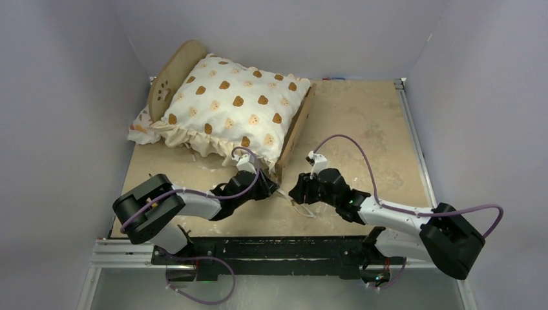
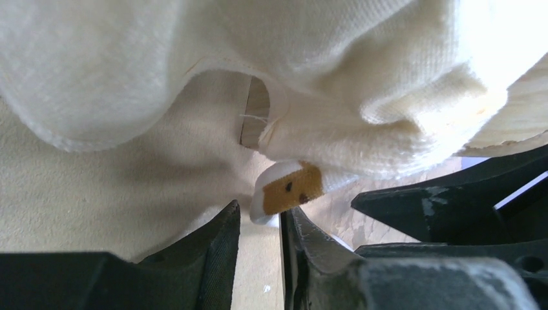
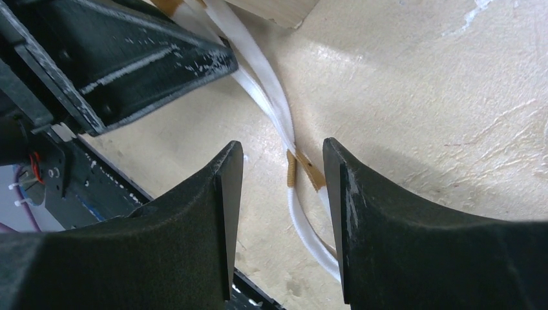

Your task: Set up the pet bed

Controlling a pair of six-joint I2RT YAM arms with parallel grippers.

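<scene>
The pet bed (image 1: 296, 127) stands at the back left, its rounded headboard (image 1: 174, 70) upright. A cream bear-print cushion (image 1: 229, 106) fills it, with the ruffle hanging over the near end. My left gripper (image 1: 270, 188) is at the bed's near right corner under the ruffle (image 2: 362, 123). Its jaws (image 2: 260, 210) stand narrowly open, and a bear-print tie end (image 2: 287, 187) lies just past the tips, against the right one. My right gripper (image 1: 299, 191) faces it, open (image 3: 282, 147), with white tie strips (image 3: 294, 194) on the table running between its fingers.
A small floral pillow (image 1: 142, 128) lies beside the bed's left side. Loose white ties (image 1: 301, 208) trail on the table between the two grippers. The left gripper's black body (image 3: 116, 61) sits close to the right one. Grey walls enclose the table (image 1: 362, 123).
</scene>
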